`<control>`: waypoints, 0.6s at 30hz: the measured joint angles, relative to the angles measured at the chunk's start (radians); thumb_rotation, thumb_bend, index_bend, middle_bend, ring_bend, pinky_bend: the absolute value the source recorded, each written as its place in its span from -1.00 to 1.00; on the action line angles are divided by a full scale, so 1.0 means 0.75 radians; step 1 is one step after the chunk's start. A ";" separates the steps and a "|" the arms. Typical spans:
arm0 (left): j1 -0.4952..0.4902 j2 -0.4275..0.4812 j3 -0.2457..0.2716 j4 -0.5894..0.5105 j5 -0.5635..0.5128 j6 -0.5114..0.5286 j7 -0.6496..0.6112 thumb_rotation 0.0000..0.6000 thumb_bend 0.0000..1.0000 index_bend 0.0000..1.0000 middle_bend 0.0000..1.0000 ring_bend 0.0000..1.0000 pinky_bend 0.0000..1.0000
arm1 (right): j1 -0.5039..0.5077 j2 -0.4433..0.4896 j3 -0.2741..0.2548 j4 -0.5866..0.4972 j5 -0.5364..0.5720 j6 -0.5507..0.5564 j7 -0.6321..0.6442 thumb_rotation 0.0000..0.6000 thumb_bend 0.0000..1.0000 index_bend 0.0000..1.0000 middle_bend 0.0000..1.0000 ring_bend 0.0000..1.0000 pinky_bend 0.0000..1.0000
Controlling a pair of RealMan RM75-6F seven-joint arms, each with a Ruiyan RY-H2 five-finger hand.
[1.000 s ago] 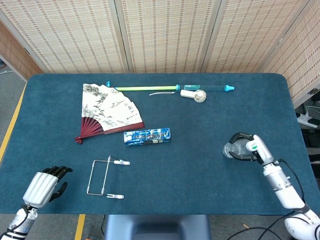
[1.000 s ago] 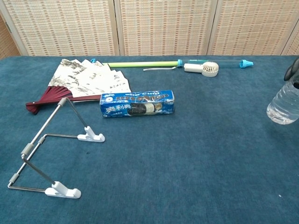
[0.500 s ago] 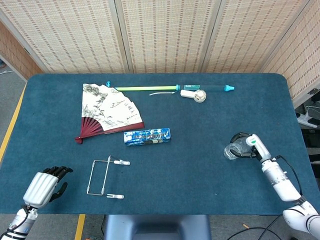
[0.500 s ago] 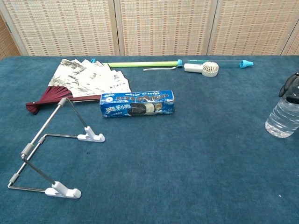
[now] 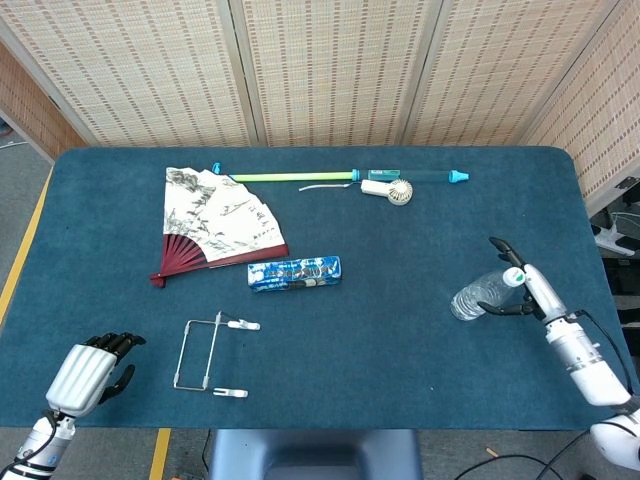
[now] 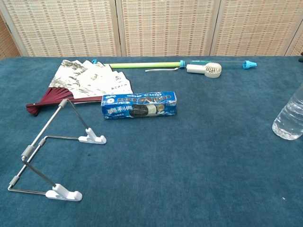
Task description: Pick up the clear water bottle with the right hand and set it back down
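Observation:
The clear water bottle (image 5: pixel 473 298) stands on the blue table near its right side; the chest view shows the bottle (image 6: pixel 289 119) upright at the frame's right edge, partly cut off. My right hand (image 5: pixel 516 280) is just to the right of the bottle, with its fingers (image 5: pixel 497 243) spread wide on either side and nothing held. The chest view does not show this hand. My left hand (image 5: pixel 92 371) hangs at the bottom left, over the table near its front edge, empty, with its fingers loosely bent.
A painted folding fan (image 5: pixel 214 222), a blue cookie pack (image 5: pixel 294 272) and a wire stand (image 5: pixel 207 354) lie on the left half. A green and clear rod (image 5: pixel 340 176) and a small white fan (image 5: pixel 388 189) lie at the back.
My right hand's fingers have opened off the bottle and the hand has drawn back to the right. The bottle now stands free on the table. The left hand has not moved.

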 measured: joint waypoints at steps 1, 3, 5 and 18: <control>0.000 0.000 0.000 0.000 -0.002 -0.001 -0.001 1.00 -0.12 -0.36 -0.28 -0.25 0.02 | -0.007 0.019 0.001 -0.025 -0.003 0.023 -0.011 1.00 -0.88 -1.00 -1.00 -1.00 -0.88; 0.000 0.001 -0.001 0.000 -0.005 -0.002 -0.009 1.00 -0.12 -0.36 -0.28 -0.25 0.03 | -0.024 0.075 -0.002 -0.099 -0.017 0.067 -0.033 1.00 -0.89 -1.00 -1.00 -1.00 -0.90; -0.001 0.001 -0.003 0.005 -0.011 -0.006 -0.014 1.00 -0.12 -0.36 -0.28 -0.25 0.03 | -0.044 0.133 -0.005 -0.174 -0.032 0.116 -0.074 1.00 -0.89 -1.00 -1.00 -1.00 -0.90; -0.005 0.000 -0.003 0.001 0.014 0.010 -0.020 1.00 -0.12 -0.36 -0.28 -0.25 0.02 | -0.271 0.351 -0.007 -0.684 0.011 0.404 -1.148 1.00 -0.89 -1.00 -1.00 -1.00 -0.90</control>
